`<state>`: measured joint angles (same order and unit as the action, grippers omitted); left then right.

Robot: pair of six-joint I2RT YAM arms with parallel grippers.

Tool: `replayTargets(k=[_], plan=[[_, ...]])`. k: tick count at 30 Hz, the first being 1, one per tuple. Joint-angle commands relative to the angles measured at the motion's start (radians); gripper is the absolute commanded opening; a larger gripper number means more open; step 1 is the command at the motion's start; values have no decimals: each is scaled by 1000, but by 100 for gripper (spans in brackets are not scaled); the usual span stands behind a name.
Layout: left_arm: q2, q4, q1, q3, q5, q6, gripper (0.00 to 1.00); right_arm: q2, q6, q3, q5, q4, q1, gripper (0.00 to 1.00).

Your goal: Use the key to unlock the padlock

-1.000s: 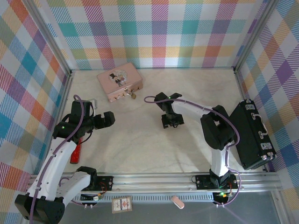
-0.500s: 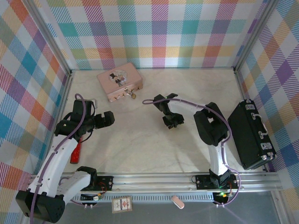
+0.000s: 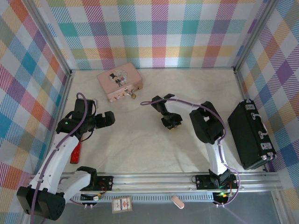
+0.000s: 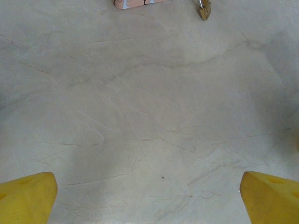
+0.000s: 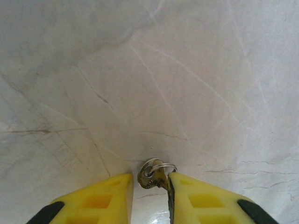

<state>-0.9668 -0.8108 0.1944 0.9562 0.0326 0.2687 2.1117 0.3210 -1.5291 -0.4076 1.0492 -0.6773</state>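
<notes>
At the right jaws: drawn narrow, with the key (image 5: 156, 173) and its ring lodged in the gap, lying on the surface (image 5: 140, 70). Touching the inner face of one yellow finger (image 5: 205, 200), a sliver off the other. Cannot tell whether truly clamped. At the left jaws: spread wide, nothing between, just the yellow fingertips (image 4: 28, 196) at the lower corners of the left wrist view.

Step in hand, by the look of it: picking up the key. Not yet lifted. Padlock (image 3: 133, 95) at the near edge of the pink box (image 3: 119, 81), toward the far left of the surface, well apart from the key. Same padlock (image 4: 204, 9), small and brass, at the top edge of the left wrist view.

Next, probably: pinch firmly, lift without any swivel of the thin key, carry it across to the padlock, line up the blade with the keyhole. Likely to need the left jaws to steady the lock body against skidding.

Pose: right arm folded at the elbow, forearm reaching left toward mid-surface, wrist pitched down. Left arm raised over the left side, wrist turned rightward, held above the surface, facing the padlock.
</notes>
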Motion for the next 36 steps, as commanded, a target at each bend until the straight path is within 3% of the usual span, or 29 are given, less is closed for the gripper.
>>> replayTargets(k=[1, 14, 24, 31, 36], plan=[[7, -19, -1, 4, -2, 6, 100, 41, -6, -13, -26, 17, 0, 24], [-9, -21, -1, 6, -9, 7, 100, -2, -11, -11, -56, -1, -1, 11], [-24, -18, -2, 7, -9, 8, 100, -197, 51, 35, 83, -143, 1, 0], [-18, 5, -2, 5, 56, 33, 100, -481, 231, 283, 412, -614, 21, 0], [32, 138, 13, -20, 255, 178, 100, -615, 460, 460, 517, -1035, 21, 0]])
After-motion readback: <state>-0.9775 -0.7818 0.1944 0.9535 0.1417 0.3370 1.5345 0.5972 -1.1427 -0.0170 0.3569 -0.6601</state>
